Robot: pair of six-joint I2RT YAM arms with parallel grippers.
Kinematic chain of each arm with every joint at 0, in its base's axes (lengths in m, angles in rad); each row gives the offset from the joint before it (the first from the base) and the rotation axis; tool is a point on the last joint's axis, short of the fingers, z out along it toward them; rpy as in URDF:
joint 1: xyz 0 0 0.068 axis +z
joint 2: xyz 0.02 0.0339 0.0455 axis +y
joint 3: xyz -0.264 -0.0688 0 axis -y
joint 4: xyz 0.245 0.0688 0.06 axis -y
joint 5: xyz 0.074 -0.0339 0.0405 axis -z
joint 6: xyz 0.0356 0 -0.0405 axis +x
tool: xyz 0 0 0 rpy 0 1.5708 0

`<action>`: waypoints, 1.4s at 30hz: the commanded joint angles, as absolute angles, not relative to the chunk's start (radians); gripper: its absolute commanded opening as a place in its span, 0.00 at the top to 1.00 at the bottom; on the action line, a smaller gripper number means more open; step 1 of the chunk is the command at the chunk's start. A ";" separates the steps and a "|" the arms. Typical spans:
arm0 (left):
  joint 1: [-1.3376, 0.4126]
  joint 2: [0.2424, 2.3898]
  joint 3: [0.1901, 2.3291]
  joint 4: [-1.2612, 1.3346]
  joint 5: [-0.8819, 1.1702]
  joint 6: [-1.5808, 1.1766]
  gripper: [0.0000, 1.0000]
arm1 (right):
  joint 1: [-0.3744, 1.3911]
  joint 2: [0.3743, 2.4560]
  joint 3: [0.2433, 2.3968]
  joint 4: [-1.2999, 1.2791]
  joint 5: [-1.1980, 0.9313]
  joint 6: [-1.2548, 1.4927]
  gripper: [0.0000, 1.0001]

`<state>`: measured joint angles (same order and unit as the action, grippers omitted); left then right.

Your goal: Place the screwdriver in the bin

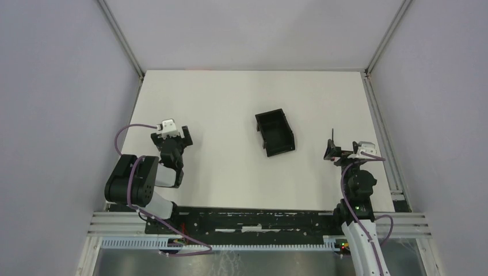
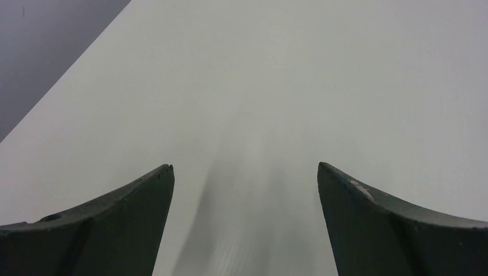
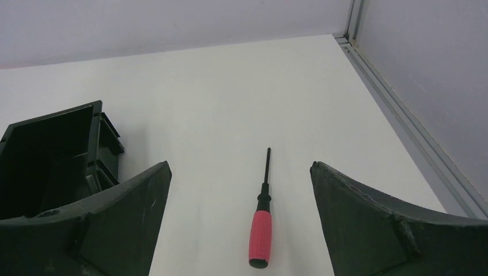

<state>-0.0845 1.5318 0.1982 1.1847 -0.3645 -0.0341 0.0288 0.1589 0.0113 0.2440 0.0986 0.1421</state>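
The screwdriver (image 3: pixel 260 230), with a red handle and a thin black shaft, lies flat on the white table, its tip pointing away from me. My right gripper (image 3: pixel 241 163) hovers over it, open, with a finger on either side and apart from it. In the top view only the shaft of the screwdriver (image 1: pixel 332 135) shows, ahead of the right gripper (image 1: pixel 336 152). The black open-top bin (image 1: pixel 260 124) stands mid-table, to the left of that gripper, and the bin (image 3: pixel 53 116) holds nothing that I can see. My left gripper (image 1: pixel 171 138) is open over bare table at the left.
A metal rail (image 1: pixel 381 132) and grey wall run along the table's right edge, close beside the right arm. In the left wrist view the left gripper (image 2: pixel 244 167) has only white tabletop beneath it.
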 commanded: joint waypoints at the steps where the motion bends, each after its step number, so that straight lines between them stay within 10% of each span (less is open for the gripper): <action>1: -0.082 1.538 0.212 1.244 -0.371 -0.072 0.00 | 0.029 0.190 0.009 0.237 0.115 0.146 0.02; 19: -0.081 1.537 0.212 1.243 -0.371 -0.073 0.00 | 0.018 1.276 1.286 -0.644 0.066 0.008 0.02; 33: -0.081 1.537 0.212 1.244 -0.372 -0.073 0.00 | -0.048 1.648 1.007 -0.533 0.027 0.009 0.18; 38: -0.082 1.537 0.212 1.244 -0.371 -0.073 0.00 | -0.070 1.708 0.936 -0.473 0.012 0.008 0.41; 42: -0.081 1.537 0.212 1.244 -0.371 -0.073 0.00 | -0.072 1.720 0.956 -0.500 0.003 0.008 0.90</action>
<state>-0.0845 1.5318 0.1982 1.1851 -0.3645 -0.0341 -0.0719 1.6794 0.9680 -0.5053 0.0040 0.0181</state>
